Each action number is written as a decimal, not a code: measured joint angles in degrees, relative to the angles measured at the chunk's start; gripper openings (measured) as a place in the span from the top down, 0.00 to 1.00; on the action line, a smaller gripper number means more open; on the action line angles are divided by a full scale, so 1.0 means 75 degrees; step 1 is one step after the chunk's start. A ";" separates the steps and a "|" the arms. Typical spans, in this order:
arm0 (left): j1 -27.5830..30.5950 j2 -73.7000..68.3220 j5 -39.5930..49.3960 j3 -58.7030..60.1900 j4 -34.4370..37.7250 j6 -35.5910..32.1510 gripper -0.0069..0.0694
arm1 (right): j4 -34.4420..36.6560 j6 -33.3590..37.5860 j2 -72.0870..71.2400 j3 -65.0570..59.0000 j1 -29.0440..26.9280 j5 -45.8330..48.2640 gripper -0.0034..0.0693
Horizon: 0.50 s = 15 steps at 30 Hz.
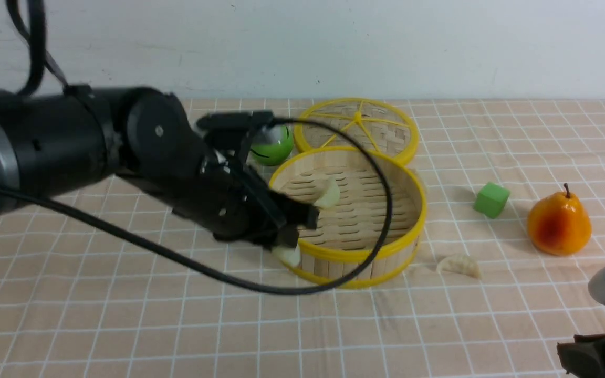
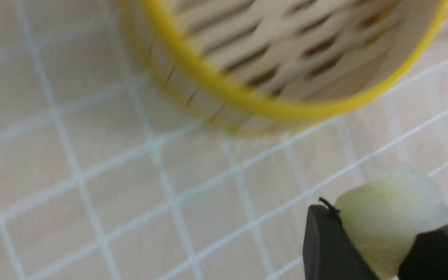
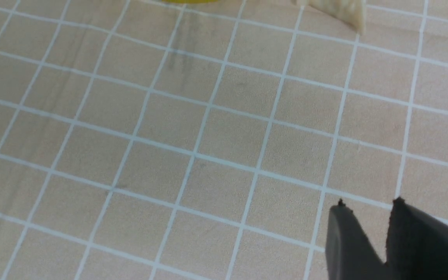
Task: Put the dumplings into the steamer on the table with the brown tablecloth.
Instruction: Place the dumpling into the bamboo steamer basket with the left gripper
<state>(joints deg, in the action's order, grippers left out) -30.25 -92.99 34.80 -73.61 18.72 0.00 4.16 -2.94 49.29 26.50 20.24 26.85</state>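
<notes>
Pinched in the left jaws: a dumpling (image 2: pixel 387 225), gripped across its middle. The steamer (image 1: pixel 355 256) lies just ahead of them, and the held piece hangs outside the wall, above rim level. The right jaws are narrow and empty. A loose dumpling (image 1: pixel 459 266) lies on the counter (image 1: pixel 124 315) ahead of them, nearer that arm.

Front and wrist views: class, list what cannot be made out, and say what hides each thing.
- held dumpling: front view, mostly behind the left gripper.
- steamer: left wrist view, blurred, far side cut off by the frame edge.
- lying dumpling: right wrist view, cut by the frame edge.
- right gripper: only the fingertips are in frame.
</notes>
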 joint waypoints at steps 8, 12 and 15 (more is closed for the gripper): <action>-0.0028 -0.1275 -0.1533 -0.0828 0.0779 -0.1197 0.63 | 0.0000 0.0000 0.0000 0.0000 0.0000 -0.0016 0.70; -0.0028 -0.2344 -0.1543 -0.1058 0.0600 -0.1376 0.63 | 0.0000 0.0000 0.0000 0.0000 0.0000 -0.0023 0.70; -0.0028 -0.2678 -0.1536 -0.1097 0.0499 -0.1396 0.63 | 0.0000 0.0000 0.0000 0.0000 0.0000 -0.0023 0.70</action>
<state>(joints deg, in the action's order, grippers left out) -30.46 -113.08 23.28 -81.83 22.46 -10.47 4.16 -2.94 49.29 26.50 20.24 26.68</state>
